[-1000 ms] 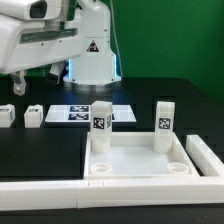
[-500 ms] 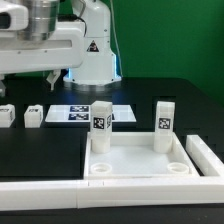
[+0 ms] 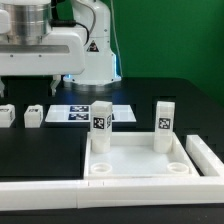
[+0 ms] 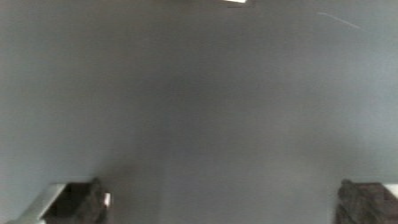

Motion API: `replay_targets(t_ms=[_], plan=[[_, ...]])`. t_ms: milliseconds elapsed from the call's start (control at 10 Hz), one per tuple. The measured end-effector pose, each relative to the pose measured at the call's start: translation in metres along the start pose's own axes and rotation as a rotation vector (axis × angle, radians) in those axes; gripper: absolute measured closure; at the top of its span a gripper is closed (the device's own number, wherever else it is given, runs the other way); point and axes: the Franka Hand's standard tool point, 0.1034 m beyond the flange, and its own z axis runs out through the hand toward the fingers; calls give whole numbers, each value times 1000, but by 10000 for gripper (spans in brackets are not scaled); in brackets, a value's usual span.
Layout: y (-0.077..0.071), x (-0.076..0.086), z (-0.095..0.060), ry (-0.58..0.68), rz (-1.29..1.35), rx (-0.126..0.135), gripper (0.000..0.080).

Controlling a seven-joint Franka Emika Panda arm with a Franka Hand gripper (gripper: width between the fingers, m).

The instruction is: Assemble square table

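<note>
The square table top (image 3: pixel 136 153) lies on the black table (image 3: pixel 40 148) at the near right of the exterior view, hemmed in by the white bar fence (image 3: pixel 40 186). A left leg (image 3: pixel 100 124) and a right leg (image 3: pixel 164 121) stand upright in its far corners. Two loose leg blocks (image 3: pixel 34 116) sit far left, beside the marker board (image 3: pixel 80 113). The wrist view shows the pincer (image 4: pixel 217 200) spread wide, with nothing between its fingers (image 4: pixel 71 200)

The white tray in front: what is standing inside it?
In the tray, a leg block and a second leg block stand upright at the far corners. Round sockets at the near corners look empty. The near rim hides the floor right behind it.
</note>
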Motion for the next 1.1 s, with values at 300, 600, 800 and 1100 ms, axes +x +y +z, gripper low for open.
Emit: replay_targets(t_ms=[300, 600, 800, 1100], plan=[[-7, -34, 21, -189, 75, 61, 150], [-4, -31, 35, -354, 76, 108, 150], [-14, -38, 35, -479, 58, 136, 150], [-3, -40, 57, -599, 72, 157, 150]])
